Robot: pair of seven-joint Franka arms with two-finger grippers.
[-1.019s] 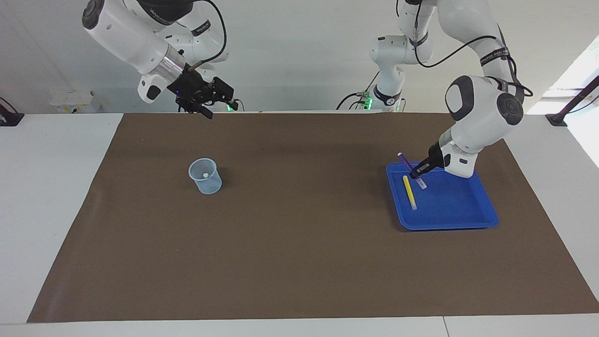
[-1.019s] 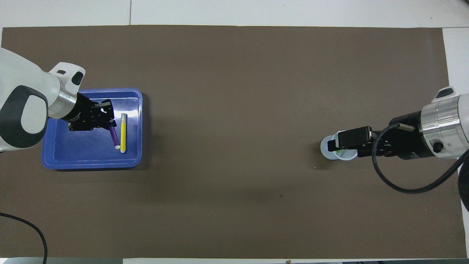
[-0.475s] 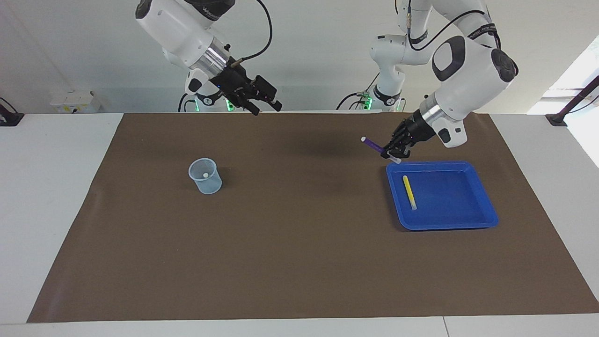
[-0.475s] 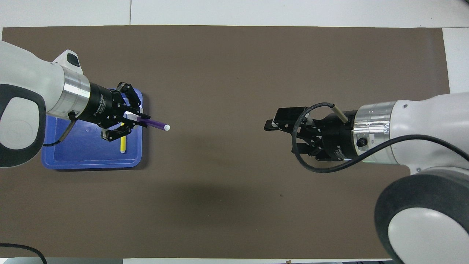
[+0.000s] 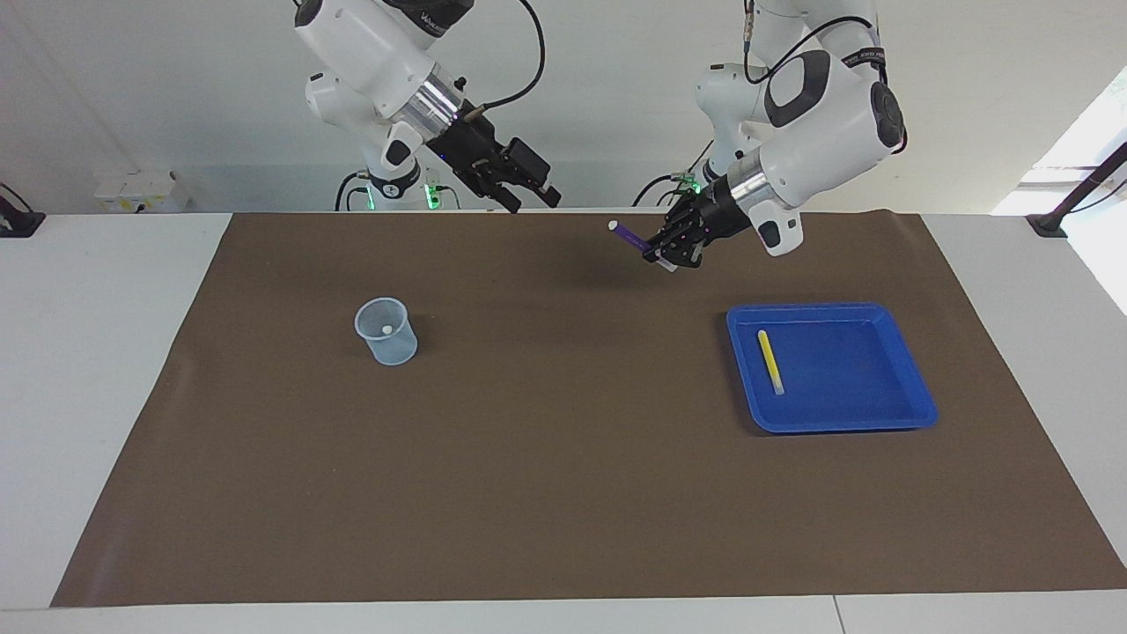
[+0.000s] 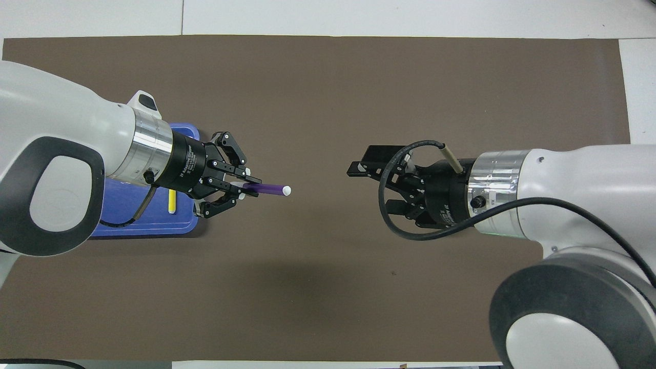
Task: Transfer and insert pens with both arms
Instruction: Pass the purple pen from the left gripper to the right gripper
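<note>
1. Currently the left claw (image 5: 666, 257) is up in the air over the brown mat (image 5: 563, 493), between the blue tray (image 5: 916, 409) and mid-mat, clamped tight on the purple pen (image 5: 630, 236).
2. Purple pen sticks out of that claw roughly level, white tip aimed toward the right arm's end of the surface (image 5: 106, 352); grip is at the pen's other end.
3. Right claw (image 6: 359, 169) is raised over the mat, pointing back at the left one with its fingers spread wide and nothing between them. Clear gap between it and the pen tip in the overhead view.
4. Yellow pen (image 5: 771, 361) lies flat in the blue tray, near the tray wall on the side toward mid-mat, pale end pointing away from the robots.
5. Tray sits on the mat toward the left arm's end of the surface.
6. Clear plastic cup (image 5: 386, 331) stands upright on the mat toward the right arm's end, well apart from the tray. A small whitish end (image 5: 386, 329) shows inside it; can't tell what it belongs to.
</note>
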